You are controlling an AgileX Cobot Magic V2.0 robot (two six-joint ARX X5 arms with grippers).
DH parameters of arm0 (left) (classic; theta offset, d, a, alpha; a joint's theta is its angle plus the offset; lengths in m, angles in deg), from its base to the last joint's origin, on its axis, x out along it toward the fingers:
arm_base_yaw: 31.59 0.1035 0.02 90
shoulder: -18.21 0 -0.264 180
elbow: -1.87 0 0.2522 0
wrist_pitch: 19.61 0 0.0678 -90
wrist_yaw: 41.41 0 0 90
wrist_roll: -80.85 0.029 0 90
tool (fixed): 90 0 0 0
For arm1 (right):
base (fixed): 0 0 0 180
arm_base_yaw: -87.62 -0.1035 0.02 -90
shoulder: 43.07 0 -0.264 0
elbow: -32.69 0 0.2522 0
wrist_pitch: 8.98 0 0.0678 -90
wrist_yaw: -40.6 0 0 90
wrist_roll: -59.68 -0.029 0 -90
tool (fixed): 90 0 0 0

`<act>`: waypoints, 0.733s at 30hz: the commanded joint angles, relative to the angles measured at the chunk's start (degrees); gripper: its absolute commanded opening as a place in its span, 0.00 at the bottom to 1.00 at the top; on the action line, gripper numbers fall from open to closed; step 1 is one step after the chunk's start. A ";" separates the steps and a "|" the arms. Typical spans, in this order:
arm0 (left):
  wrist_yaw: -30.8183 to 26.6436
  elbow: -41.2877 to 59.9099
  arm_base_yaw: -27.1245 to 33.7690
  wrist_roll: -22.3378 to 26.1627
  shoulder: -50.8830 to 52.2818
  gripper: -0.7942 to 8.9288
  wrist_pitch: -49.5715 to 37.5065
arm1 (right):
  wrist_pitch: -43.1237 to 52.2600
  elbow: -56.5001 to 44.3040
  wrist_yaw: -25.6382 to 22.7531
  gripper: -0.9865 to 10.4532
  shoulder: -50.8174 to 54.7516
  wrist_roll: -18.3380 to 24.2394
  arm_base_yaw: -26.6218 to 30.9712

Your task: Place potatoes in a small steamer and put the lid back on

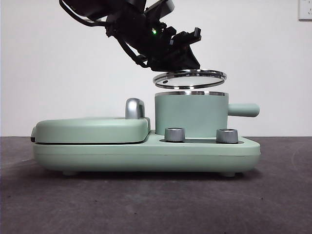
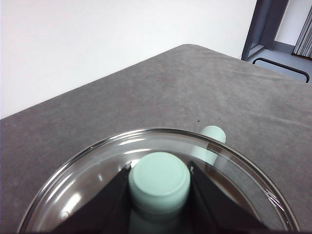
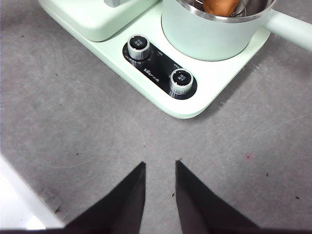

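Left gripper (image 2: pixel 159 181) jaws clamp the lid (image 2: pixel 87 180) knob (image 2: pixel 159 178).

A plain white wall (image 1: pixel 58 73) stands behind a dark grey felt-like table (image 1: pixel 146 204), with a white wall plate (image 1: pixel 305 9) at 1 o'clock in the front view. In the left wrist view, a grey door frame (image 2: pixel 263 24) and grey floor (image 2: pixel 287 63) show at 2 o'clock beyond the table's rounded corner. Light is even and soft.

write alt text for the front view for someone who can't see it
A dark robot arm's left claw holds a round glass lid, slightly tilted, just above the steel rim of a mint-green steamer pot, not touching it. The pot sits on a green cooker base with two silver dials, beside a closed griddle.
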 commanded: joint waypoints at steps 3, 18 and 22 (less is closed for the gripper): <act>0.20 -1.92 -0.81 0.74 -2.45 0.10 -1.81 | 0.59 0.48 0.20 0.17 -0.35 -0.15 -0.35; 0.20 -1.92 -0.96 4.87 -2.60 0.10 1.70 | 0.61 0.48 0.20 0.17 -0.37 -0.15 -0.35; 0.20 -1.92 -0.96 4.87 -2.60 0.10 2.21 | 0.63 0.48 0.20 0.17 -0.37 -0.15 -0.35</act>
